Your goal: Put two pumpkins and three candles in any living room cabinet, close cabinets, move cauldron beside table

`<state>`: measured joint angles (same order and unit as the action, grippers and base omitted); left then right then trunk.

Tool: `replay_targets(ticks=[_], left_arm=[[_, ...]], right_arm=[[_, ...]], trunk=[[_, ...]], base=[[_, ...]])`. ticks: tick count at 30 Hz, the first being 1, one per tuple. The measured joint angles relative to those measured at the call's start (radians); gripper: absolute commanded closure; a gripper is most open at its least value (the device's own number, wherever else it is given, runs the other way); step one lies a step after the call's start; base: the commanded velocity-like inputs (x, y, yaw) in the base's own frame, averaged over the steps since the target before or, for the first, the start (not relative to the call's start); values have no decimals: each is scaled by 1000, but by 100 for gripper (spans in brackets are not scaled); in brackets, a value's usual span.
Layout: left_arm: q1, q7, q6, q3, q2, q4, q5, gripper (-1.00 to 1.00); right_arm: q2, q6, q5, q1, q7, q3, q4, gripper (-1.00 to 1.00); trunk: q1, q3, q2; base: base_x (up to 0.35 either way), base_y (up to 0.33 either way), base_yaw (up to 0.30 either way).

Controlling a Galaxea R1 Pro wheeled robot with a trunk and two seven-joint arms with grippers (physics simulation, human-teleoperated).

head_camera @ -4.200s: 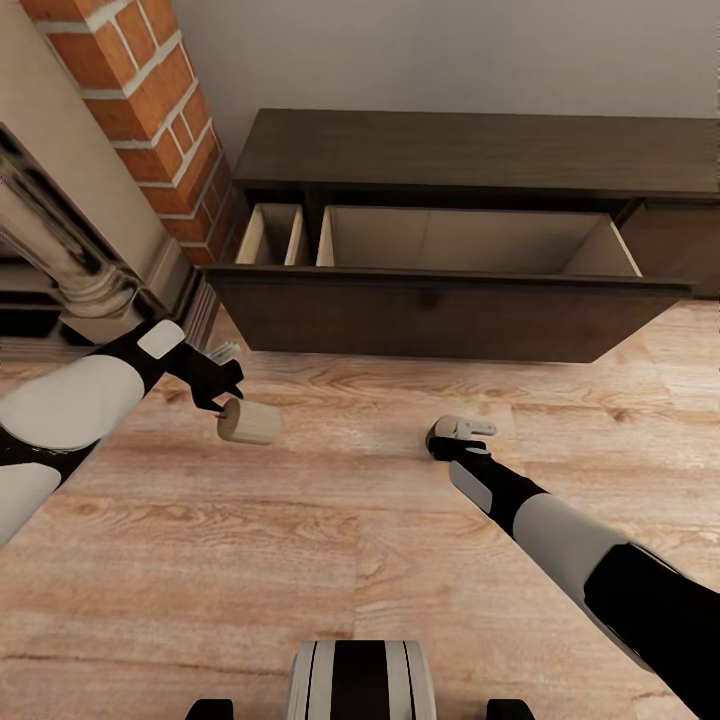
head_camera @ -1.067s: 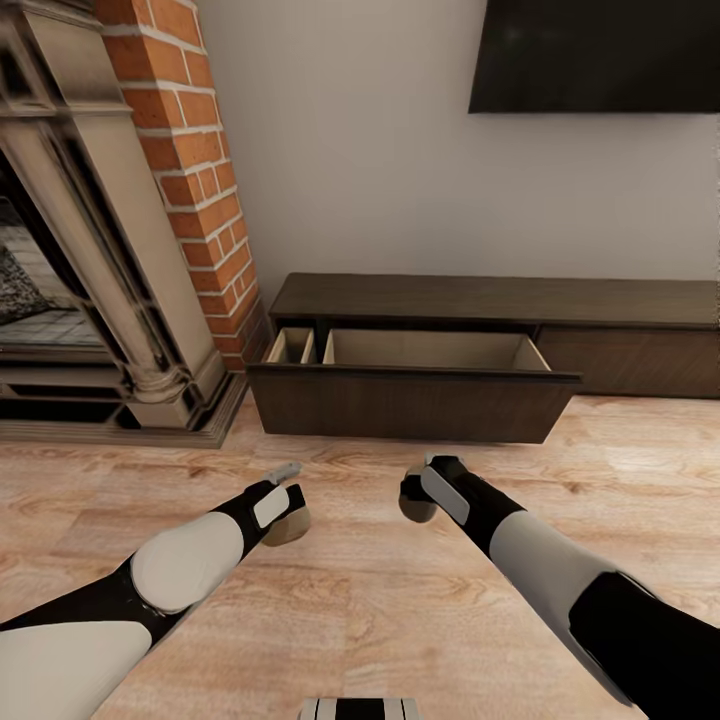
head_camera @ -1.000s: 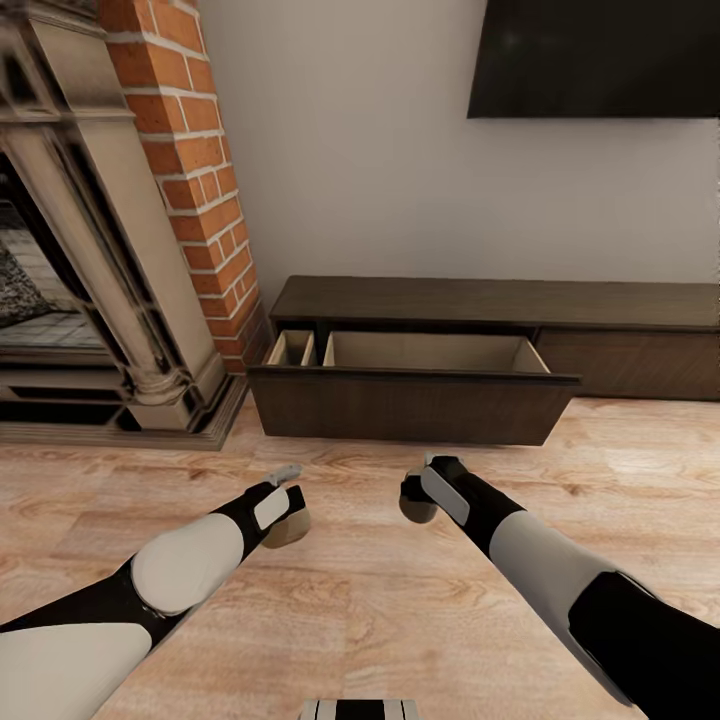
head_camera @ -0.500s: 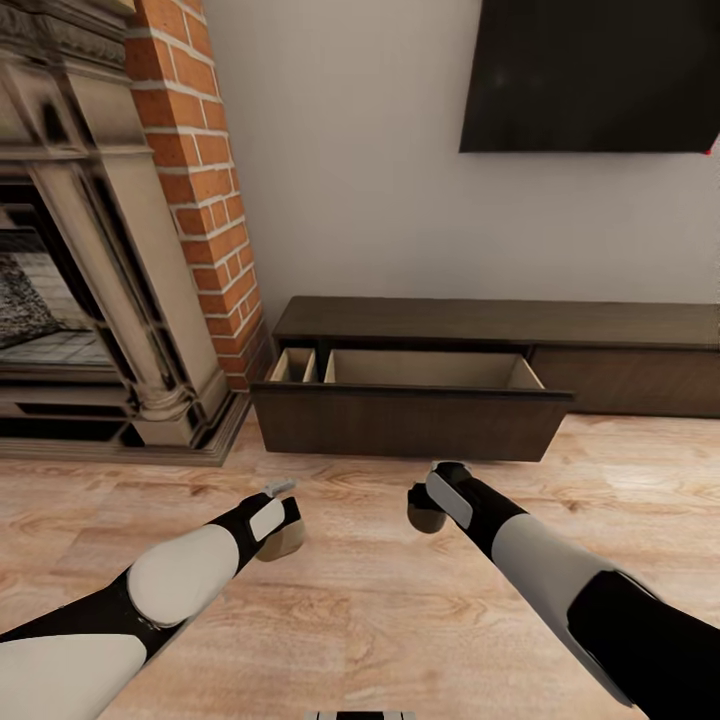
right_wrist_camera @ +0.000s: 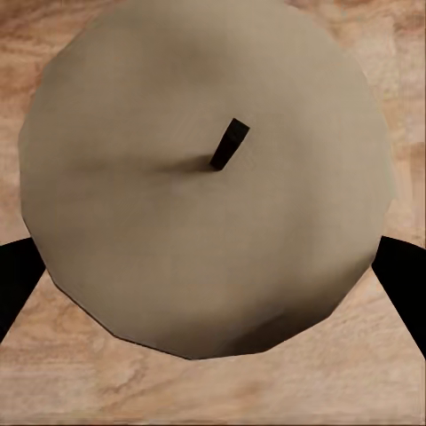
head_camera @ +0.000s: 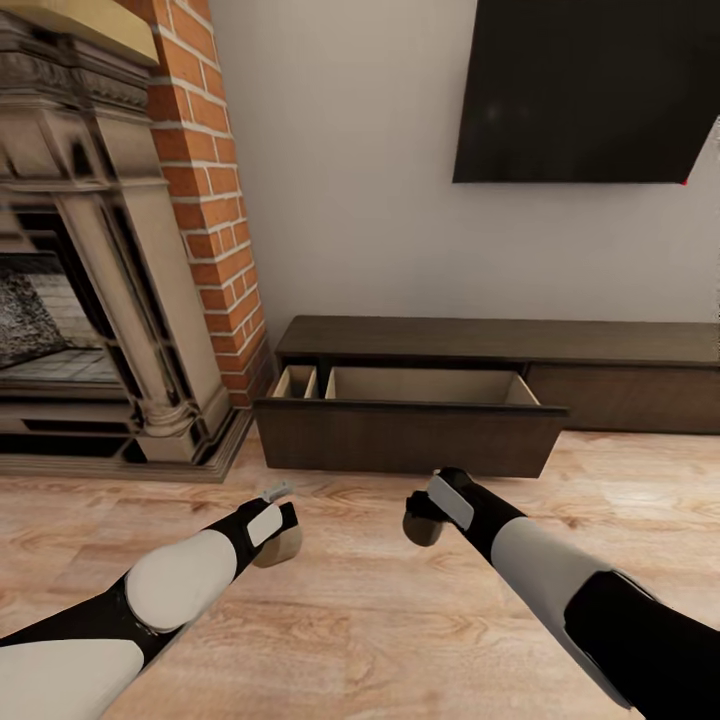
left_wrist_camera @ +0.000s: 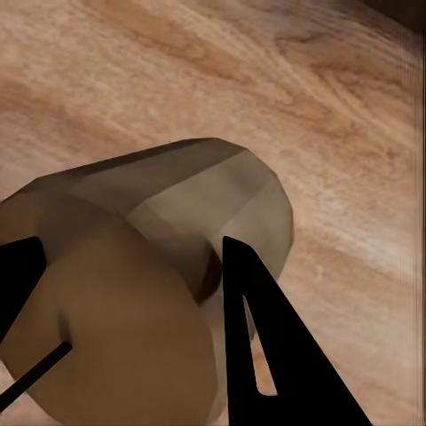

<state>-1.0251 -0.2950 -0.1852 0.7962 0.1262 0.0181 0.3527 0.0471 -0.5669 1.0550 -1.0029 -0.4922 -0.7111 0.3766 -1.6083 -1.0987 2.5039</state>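
Living room: fireplace (head_camera: 110,300), wall TV (head_camera: 590,90), low cabinet (head_camera: 480,385).

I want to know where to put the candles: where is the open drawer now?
In the head view the open drawer is at the cabinet's left end, beside the brick column, ahead of both arms.

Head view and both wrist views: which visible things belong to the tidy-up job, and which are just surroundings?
Job:
candle in left gripper
candle in right gripper
cabinet, its drawer open
left gripper
right gripper

Surroundings:
fireplace
brick column
black wall screen
wood floor
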Motion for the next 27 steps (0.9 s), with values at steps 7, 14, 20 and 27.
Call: replay_targets(ticks=[7,14,20,27], left_arm=[[2,0,0,0,-1,0,0,100],[2,-1,-1,0,-1,0,0,100],[2,-1,-1,0,-1,0,0,100],[2,0,-2,0,0,0,0,100]], right_arm=[[1,16,65,0,1,-2,-19,100],[6,20,74,1,0,-1,-20,100],[20,21,73,8,-1,-2,-27,100],[26,78,72,16,-1,-2,-30,100]], trunk=[[3,27,-2],[6,56,-3],[16,78,-18],[42,100,-67]], base=[[0,0,0],[0,0,0],[0,0,0],[0,0,0]])
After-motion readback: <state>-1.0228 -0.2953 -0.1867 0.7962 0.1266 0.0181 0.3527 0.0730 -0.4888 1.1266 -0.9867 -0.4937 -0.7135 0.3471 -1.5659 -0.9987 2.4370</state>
